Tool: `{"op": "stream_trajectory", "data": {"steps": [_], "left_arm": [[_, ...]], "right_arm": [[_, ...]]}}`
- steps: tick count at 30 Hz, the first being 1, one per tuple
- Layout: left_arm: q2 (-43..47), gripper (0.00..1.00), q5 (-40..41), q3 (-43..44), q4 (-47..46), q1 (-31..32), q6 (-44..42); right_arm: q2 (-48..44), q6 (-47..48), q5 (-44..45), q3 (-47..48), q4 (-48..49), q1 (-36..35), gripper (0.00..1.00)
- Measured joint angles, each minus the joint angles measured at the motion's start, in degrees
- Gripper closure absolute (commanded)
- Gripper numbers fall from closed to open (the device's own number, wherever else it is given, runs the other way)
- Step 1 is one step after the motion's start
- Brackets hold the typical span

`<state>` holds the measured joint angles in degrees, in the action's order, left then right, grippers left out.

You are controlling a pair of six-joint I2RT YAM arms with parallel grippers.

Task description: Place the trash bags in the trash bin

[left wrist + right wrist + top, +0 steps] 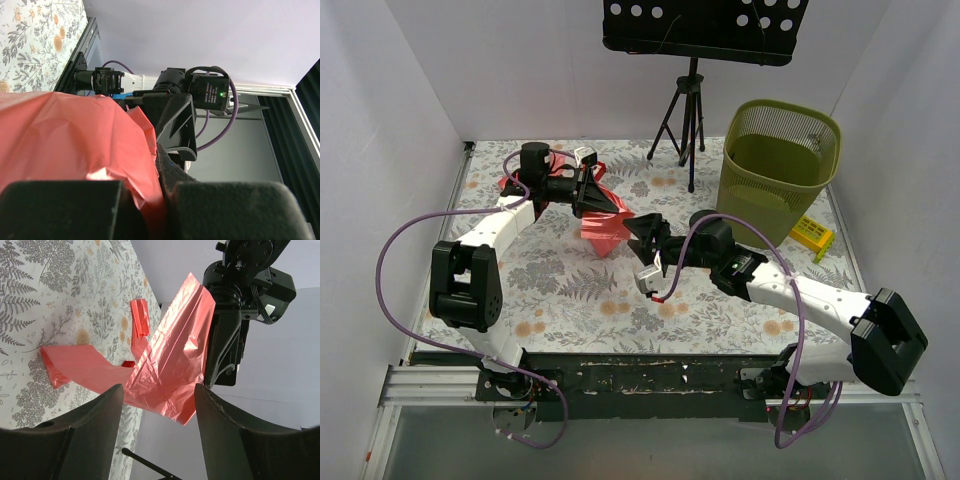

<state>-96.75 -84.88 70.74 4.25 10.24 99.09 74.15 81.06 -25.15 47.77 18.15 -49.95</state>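
Mid-table, left gripper (608, 205) clamps trash bag (603, 238); right gripper (633, 229) open, angled twd it.

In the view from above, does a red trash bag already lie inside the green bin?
No: the trash bin shows only its green inside, and a red trash bag hangs from the left tool, outside it.

Red trash bag (65, 145) cut off at left edge of left wrist view, pinched portion hidden within left gripper (145, 197), near fingers (60, 210) blurred, music stand desk (700, 28) cropped by top edge, yellow item (813, 235) beside trash bin (775, 195) too small to identify.
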Motion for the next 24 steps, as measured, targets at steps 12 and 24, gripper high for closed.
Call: {"op": "stream_trajectory", "data": {"steps": [12,24], "left_arm": [[0.0,1.0,0.0,0.0,-1.7,0.0,1.1],[0.2,0.76,0.0,-2.5,-2.2,0.3,1.3]], "right_arm": [[1.5,2.6,-0.7,0.0,-0.4,0.0,0.35],[3.5,3.6,4.2,-2.7,11.1,-1.2,0.88]]}}
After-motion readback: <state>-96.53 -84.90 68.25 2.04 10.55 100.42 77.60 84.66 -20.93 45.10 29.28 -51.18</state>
